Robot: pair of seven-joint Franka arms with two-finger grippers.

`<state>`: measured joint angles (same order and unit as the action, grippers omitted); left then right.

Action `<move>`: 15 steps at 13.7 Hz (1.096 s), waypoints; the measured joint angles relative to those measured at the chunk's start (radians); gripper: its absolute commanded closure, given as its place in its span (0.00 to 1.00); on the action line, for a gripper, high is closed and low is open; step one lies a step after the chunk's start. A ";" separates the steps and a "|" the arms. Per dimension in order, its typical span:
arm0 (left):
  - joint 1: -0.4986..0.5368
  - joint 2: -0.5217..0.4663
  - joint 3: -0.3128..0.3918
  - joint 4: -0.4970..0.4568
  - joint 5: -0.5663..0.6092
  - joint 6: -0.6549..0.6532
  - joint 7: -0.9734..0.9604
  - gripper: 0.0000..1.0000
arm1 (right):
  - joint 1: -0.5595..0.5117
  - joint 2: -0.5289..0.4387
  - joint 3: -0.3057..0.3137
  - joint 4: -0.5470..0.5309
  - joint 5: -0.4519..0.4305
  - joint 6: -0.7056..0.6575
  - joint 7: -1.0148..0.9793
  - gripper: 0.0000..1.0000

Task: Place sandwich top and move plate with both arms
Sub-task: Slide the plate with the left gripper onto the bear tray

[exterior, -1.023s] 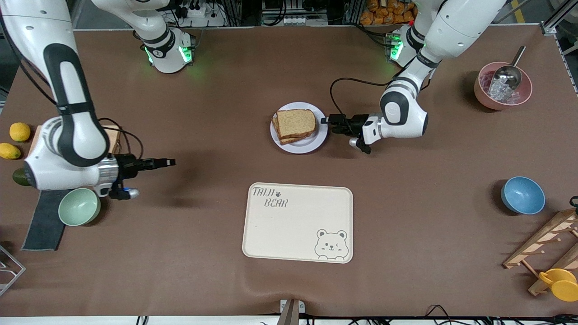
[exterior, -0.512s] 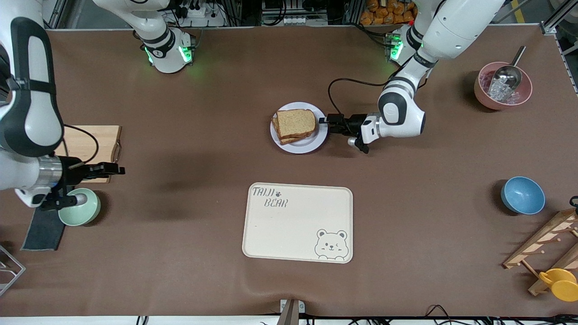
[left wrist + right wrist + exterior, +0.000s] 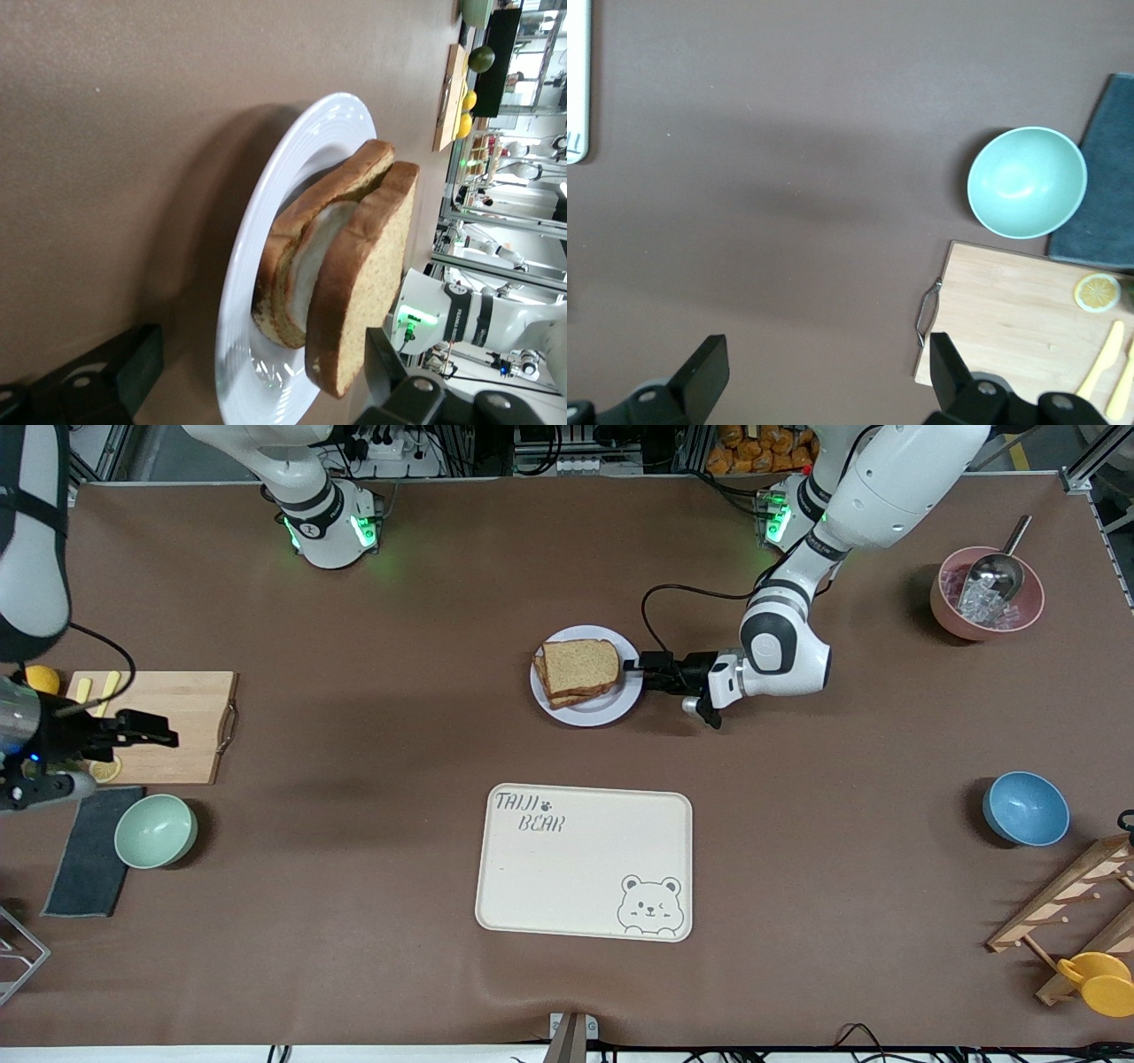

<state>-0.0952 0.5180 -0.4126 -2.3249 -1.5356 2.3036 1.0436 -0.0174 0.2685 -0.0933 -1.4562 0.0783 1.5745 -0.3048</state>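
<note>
The plate [image 3: 586, 676] is the landmark: the sandwich top [image 3: 580, 662] lies on it, the left gripper [image 3: 635, 664] at its rim, the tray [image 3: 584, 862] nearer the camera.

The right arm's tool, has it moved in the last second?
Yes. The right tool has pulled back toward its own end of the table and is now over the wooden cutting board, away from the plate.
</note>
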 measured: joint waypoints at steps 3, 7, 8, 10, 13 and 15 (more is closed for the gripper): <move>-0.012 0.001 0.000 0.003 -0.026 0.000 0.000 0.00 | -0.005 -0.109 -0.008 -0.060 -0.005 -0.027 0.000 0.00; -0.026 0.002 -0.001 0.007 -0.056 0.000 0.003 0.84 | -0.008 -0.236 -0.009 -0.162 -0.023 -0.024 0.046 0.00; -0.026 0.002 -0.001 0.007 -0.065 0.000 0.023 1.00 | -0.008 -0.254 -0.007 -0.186 -0.025 -0.012 0.057 0.00; -0.026 0.006 0.000 0.006 -0.089 0.001 0.098 1.00 | -0.007 -0.293 -0.002 -0.252 -0.031 0.043 0.064 0.00; -0.022 0.033 0.003 0.002 -0.103 0.009 0.189 1.00 | -0.006 -0.321 0.005 -0.303 -0.056 0.081 0.067 0.00; -0.020 0.059 0.003 0.002 -0.138 0.009 0.261 1.00 | 0.005 -0.321 0.008 -0.303 -0.087 0.098 0.078 0.00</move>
<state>-0.1156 0.5773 -0.4091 -2.3230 -1.6738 2.3122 1.3044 -0.0129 -0.0523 -0.0853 -1.7590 -0.0089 1.6729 -0.2268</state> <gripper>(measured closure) 0.850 0.000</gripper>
